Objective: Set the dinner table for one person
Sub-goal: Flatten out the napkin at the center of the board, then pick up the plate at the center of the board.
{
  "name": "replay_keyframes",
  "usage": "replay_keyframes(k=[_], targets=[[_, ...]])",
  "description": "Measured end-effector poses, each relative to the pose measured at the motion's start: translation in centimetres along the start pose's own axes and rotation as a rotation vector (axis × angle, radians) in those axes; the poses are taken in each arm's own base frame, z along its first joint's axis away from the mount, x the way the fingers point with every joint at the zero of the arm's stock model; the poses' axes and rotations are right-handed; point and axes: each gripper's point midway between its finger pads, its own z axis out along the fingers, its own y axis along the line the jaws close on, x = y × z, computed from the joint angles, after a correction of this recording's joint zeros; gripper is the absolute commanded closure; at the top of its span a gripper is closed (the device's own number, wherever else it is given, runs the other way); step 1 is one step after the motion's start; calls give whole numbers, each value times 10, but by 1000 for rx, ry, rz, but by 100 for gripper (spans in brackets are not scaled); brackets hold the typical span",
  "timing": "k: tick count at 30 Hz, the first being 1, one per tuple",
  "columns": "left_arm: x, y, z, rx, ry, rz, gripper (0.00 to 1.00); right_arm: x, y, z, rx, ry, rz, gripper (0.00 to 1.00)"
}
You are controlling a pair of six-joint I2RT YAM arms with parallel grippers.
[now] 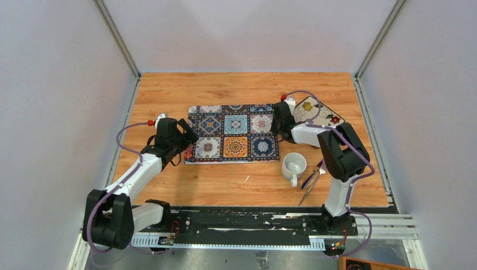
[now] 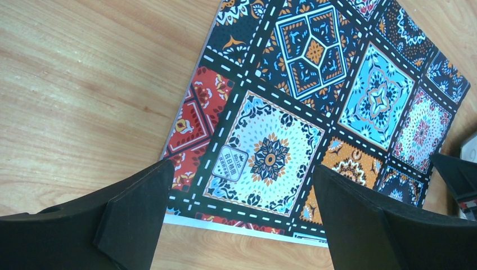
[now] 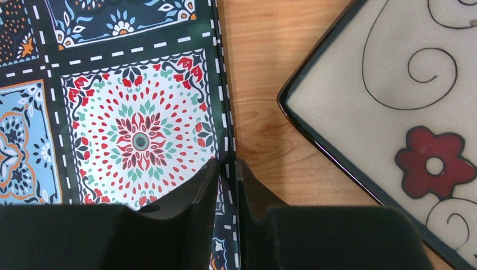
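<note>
The dinner table (image 1: 236, 90) is light wood-grain planks. A colourful tile-patterned placemat (image 1: 233, 133) lies flat on its middle. My left gripper (image 1: 188, 138) is open over the mat's left end; in the left wrist view the gripper (image 2: 242, 225) straddles the mat's near-left corner (image 2: 270, 157) with nothing between the fingers. My right gripper (image 1: 279, 126) is shut on the placemat's right edge; in the right wrist view the gripper (image 3: 226, 169) pinches the hem of the mat (image 3: 140, 112).
A cream square plate with flowers and swirls (image 1: 319, 112) lies right of the mat, close to my right gripper; it also shows in the right wrist view (image 3: 394, 84). A white mug (image 1: 294, 166) and cutlery (image 1: 314, 179) lie at the near right. Walls enclose the table.
</note>
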Motion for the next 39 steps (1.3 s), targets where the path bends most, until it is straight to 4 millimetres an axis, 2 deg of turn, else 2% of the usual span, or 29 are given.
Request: replay_keyframes(k=[3, 9, 17, 21, 27, 30, 31, 33, 35, 37, 39], targets=[[0, 0, 0, 0, 0, 1, 0, -3, 1, 3, -4, -4, 5, 75], [1, 1, 0, -3, 3, 4, 0, -7, 4, 5, -19, -2, 7, 63], [5, 0, 4, -2, 28, 6, 0, -8, 0, -2, 0, 20, -24, 62], [5, -8, 11, 18, 48, 13, 0, -26, 1, -18, 2, -4, -36, 62], [-4, -29, 20, 83, 51, 22, 1, -71, 10, -46, -14, -94, -34, 62], [-1, -45, 27, 123, 78, 43, 0, -84, 9, -58, -9, -122, -41, 62], [2, -57, 31, 146, 97, 64, 0, -87, 7, -62, -1, -128, -47, 62], [9, -83, 38, 196, 131, 106, 0, -90, 2, -68, 19, -136, -65, 61], [18, -118, 44, 265, 159, 153, 0, -95, -4, -75, 44, -148, -91, 61], [27, -152, 47, 340, 179, 188, 1, -101, -10, -83, 65, -164, -113, 61], [32, -176, 47, 406, 193, 203, 1, -108, -16, -91, 79, -181, -122, 58]])
